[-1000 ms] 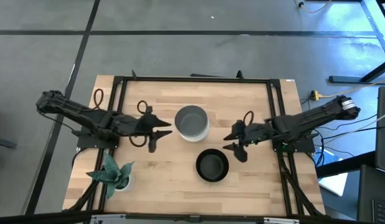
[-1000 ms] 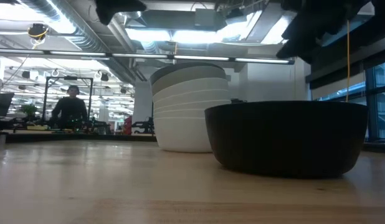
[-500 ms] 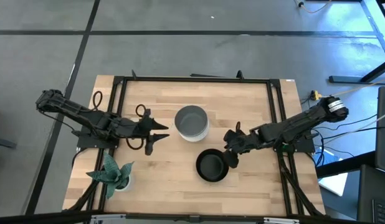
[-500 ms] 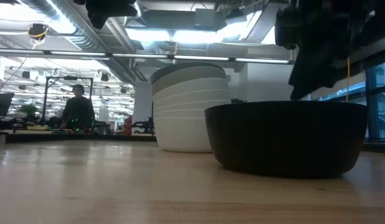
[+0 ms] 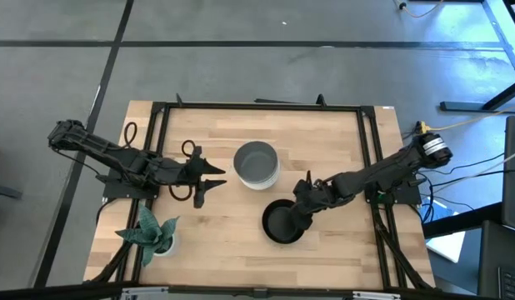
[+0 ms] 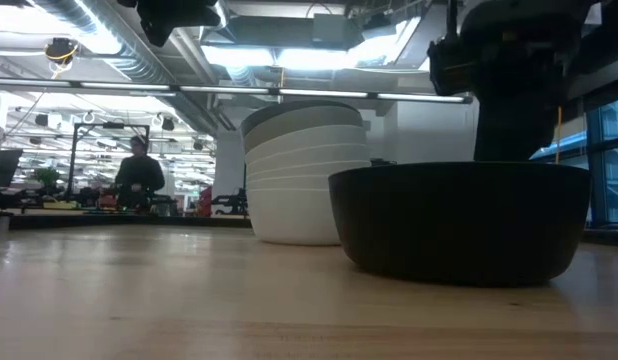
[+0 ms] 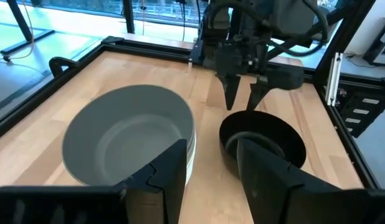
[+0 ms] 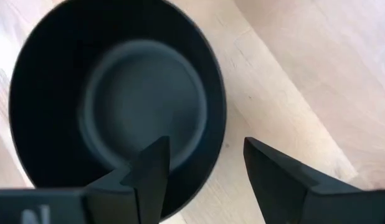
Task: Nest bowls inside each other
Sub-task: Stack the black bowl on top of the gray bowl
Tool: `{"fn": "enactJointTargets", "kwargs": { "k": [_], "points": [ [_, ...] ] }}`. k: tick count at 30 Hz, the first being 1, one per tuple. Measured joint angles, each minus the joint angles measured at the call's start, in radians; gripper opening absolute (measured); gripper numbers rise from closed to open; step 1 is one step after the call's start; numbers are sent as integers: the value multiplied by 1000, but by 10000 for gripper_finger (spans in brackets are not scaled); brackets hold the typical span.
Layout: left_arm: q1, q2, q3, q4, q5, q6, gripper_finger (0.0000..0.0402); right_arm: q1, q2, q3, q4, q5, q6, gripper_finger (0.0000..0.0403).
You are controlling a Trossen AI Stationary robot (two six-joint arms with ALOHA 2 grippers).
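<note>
Black bowl (image 5: 282,223) is sitting on the wooden worktop (image 5: 324,150), just beside the stack of nested bowls (image 5: 256,164) topped by a grey one. I am holding my right tool (image 5: 301,218) open, fingers straddling its near rim. I am keeping my left tool (image 5: 209,178) open beside the stack.

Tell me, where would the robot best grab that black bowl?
Probably the rim, from above. The black bowl sits upright and open, so one finger can go inside the wall and one outside. The open right gripper hangs over the rim that way.
</note>
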State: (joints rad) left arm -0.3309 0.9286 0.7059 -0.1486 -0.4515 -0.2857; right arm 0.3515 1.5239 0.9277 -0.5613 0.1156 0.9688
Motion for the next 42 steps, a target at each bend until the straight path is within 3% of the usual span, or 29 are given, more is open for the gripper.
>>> {"fn": "enactJointTargets", "kwargs": {
  "k": [7,11,21,32,36,42],
  "points": [
    [0,1,0,0,1,-4,137,0,77,39,-37,-13,-2,205],
    [0,1,0,0,1,-26,137,-1,96,42,-48,-26,11,180],
    [0,1,0,0,2,-28,137,-1,97,43,-52,-41,12,15],
    [0,1,0,0,2,-29,137,-14,96,74,-91,-50,9,7],
    [0,1,0,0,9,-29,137,-40,96,193,-221,-54,-67,6],
    [0,1,0,0,11,-29,137,-107,96,453,-455,25,-226,6]
  ]
}}
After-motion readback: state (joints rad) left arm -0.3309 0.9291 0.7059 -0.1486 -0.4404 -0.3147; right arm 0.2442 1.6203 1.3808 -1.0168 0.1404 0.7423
